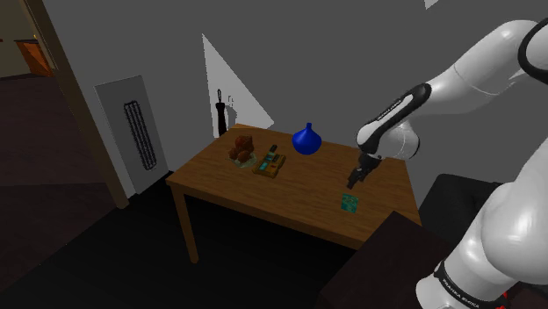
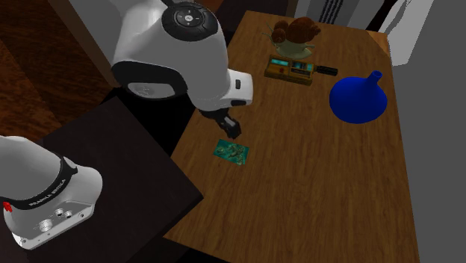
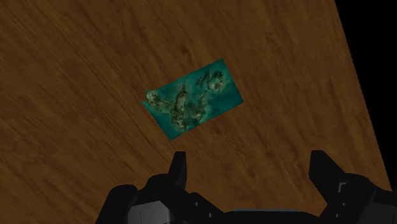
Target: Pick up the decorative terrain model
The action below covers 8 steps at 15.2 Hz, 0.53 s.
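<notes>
Wooden table [image 1: 307,189] bears terrain model [image 1: 349,203], blue vase [image 1: 306,139], tray [image 1: 270,163], brown ornament [image 1: 242,150].

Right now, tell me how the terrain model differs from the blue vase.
The terrain model is a flat teal rectangle mottled with brown; the blue vase is one plain colour, with a round body and narrow neck. The model lies flat; the vase stands upright and taller. The model lies just below the open gripper; the vase stands farther off, near the wall-side edge. Both rest on the wooden table.
</notes>
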Tool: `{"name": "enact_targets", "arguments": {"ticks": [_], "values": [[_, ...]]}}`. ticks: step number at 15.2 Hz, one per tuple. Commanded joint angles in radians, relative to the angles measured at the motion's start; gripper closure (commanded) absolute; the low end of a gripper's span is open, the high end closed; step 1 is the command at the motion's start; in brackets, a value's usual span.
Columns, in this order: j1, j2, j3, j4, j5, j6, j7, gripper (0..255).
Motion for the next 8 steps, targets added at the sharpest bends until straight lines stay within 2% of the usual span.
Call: {"name": "enact_targets", "arguments": {"ticks": [1,4,7,8], "values": [[0.010,0.110,0.006,0.054,0.220,0.037,-0.198,0],[-0.075,0.261,0.097,0.156,0.476,0.058,-0.443,0],[-0.177,0.392,0.189,0.264,0.644,0.072,-0.623,0],[-0.197,0.419,0.205,0.288,0.671,0.074,-0.655,0]]}}
